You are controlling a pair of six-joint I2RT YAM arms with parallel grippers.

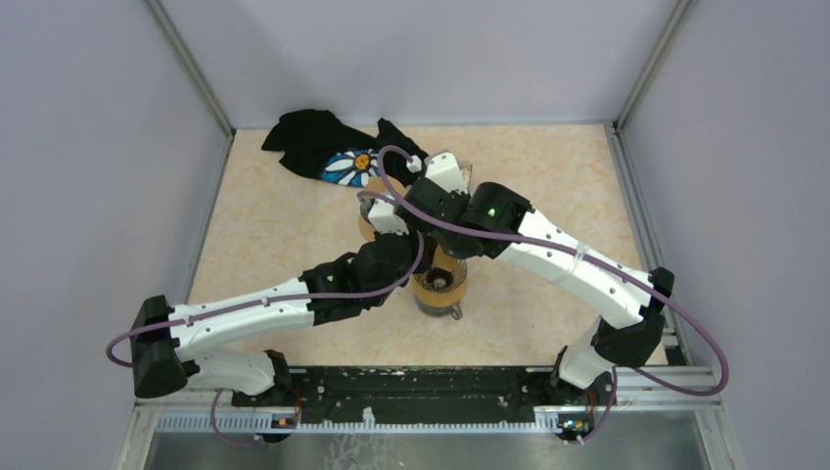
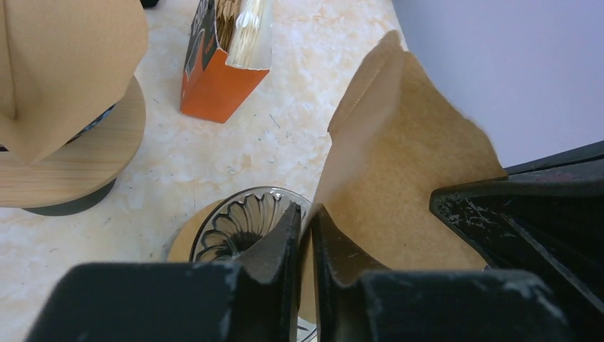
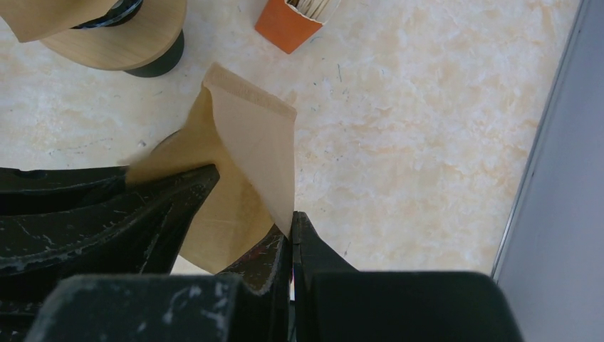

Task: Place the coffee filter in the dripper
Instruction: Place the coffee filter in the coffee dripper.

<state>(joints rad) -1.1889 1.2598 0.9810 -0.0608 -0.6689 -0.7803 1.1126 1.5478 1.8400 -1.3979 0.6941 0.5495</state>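
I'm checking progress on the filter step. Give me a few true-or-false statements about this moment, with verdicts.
1. The left gripper and right gripper both have their jaws shut on the filter. True.
2. The filter sits in the dripper. False: it is held up in the air, and the dripper's glass ribs show bare.
3. An orange box stands upright. True.
4. The black cloth lies by the arm bases. False: it lies at the far side, away from the bases.
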